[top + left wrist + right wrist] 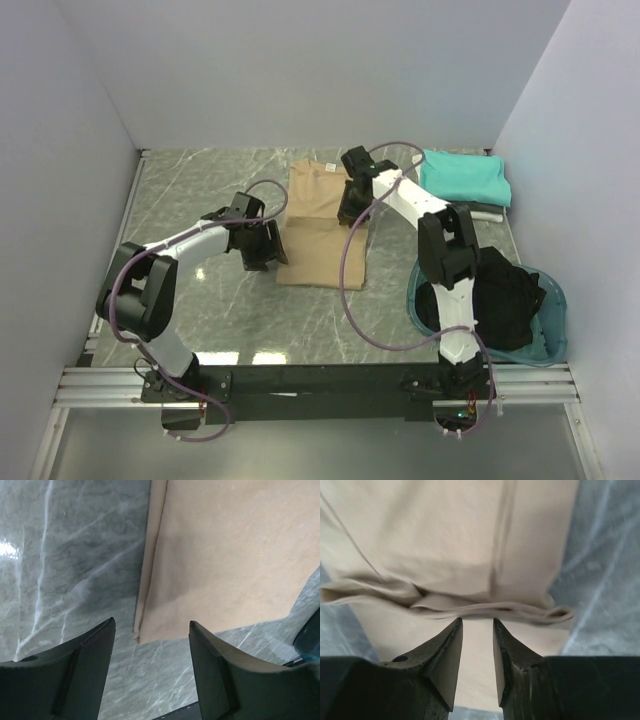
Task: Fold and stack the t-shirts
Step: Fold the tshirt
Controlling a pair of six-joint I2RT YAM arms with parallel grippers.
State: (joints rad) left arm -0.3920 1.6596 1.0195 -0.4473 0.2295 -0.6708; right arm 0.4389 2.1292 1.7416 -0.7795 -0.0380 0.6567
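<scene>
The tan t-shirt lies on the marble table, folded into a long strip with its collar at the far end. My left gripper hovers open just off its near left corner. In the left wrist view that gripper has bare table between its fingers, and the tan t-shirt has its corner just ahead. My right gripper is at the shirt's right edge. In the right wrist view the right gripper has narrowed jaws with a gap, its tips at a bunched fold of the tan t-shirt.
A folded teal t-shirt tops a small stack at the back right, with grey and white cloth under it. A black t-shirt is heaped in the round teal basin at the near right. Walls enclose the table on three sides.
</scene>
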